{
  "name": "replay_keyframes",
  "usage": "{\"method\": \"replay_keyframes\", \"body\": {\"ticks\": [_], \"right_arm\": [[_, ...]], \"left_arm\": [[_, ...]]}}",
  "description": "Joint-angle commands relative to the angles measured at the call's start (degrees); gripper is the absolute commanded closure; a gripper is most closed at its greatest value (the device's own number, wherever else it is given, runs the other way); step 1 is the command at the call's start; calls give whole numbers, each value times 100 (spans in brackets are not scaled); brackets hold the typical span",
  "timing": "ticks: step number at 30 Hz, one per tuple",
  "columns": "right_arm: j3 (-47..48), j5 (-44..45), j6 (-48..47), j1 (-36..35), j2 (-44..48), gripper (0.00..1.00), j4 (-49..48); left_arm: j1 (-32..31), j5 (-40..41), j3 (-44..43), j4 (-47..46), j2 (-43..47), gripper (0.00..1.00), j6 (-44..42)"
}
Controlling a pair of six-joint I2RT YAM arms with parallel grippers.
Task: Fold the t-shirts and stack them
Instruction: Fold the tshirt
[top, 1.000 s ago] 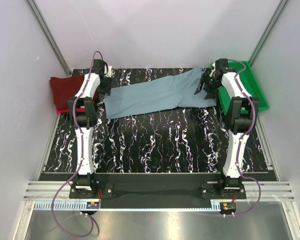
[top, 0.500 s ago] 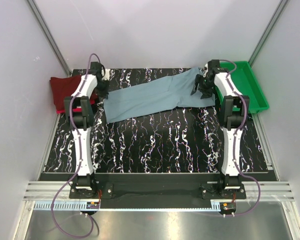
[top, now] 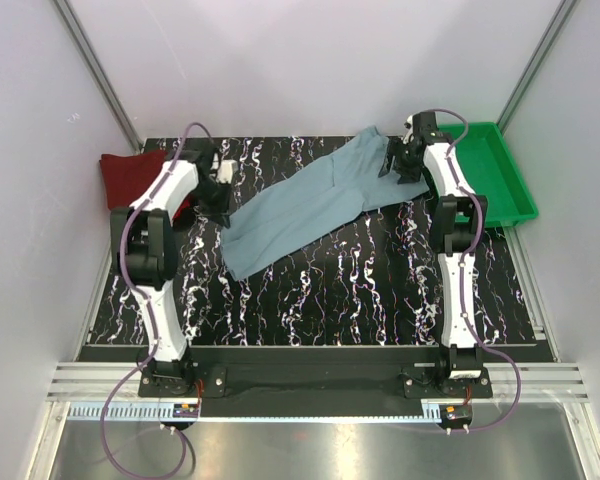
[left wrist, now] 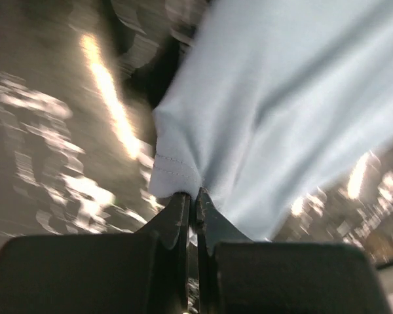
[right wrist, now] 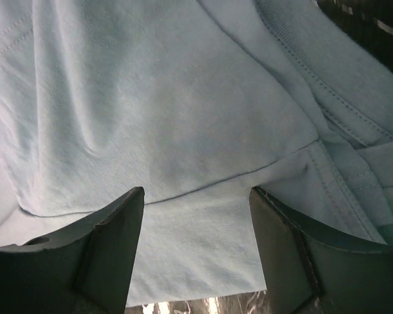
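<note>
Left fingers (left wrist: 175,221) pinched shut on the grey-blue t-shirt (top: 300,205) at its hem; right fingers (right wrist: 108,245) spread wide over its far end.
Maroon t-shirt (top: 130,175) lay folded at far left; the grey-blue one sprawled unfolded across the surface (top: 360,290), not yet stacked.

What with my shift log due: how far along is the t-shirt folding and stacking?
Done: a maroon t-shirt looks folded at the far-left corner. In hand: the left gripper is shut on a hem corner of the grey-blue t-shirt, which lies diagonally across the table, unfolded; the right gripper stands open over its other end. Left: folding that shirt and stacking it.
</note>
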State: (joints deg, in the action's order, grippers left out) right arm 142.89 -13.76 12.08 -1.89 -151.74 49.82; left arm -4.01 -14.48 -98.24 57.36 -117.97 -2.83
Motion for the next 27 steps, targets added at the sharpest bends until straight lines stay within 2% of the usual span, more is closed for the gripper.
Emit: {"method": "replay_keyframes", "body": {"ticks": [1, 5, 14, 21, 27], "right_arm": [[546, -57, -170, -75, -303, 27, -157], [924, -74, -179, -101, -488, 26, -254], [1286, 312, -373, -110, -383, 26, -386], [3, 646, -127, -110, 1049, 26, -105], [-1227, 279, 628, -83, 1831, 26, 194]], "left_arm": [[-450, -336, 514, 144, 819, 100, 151], [-776, -222, 1261, 3, 1320, 100, 204], [-829, -222, 1693, 143, 1944, 100, 204], [-829, -599, 2221, -49, 2287, 100, 432], [-838, -890, 2090, -103, 2183, 100, 547]]}}
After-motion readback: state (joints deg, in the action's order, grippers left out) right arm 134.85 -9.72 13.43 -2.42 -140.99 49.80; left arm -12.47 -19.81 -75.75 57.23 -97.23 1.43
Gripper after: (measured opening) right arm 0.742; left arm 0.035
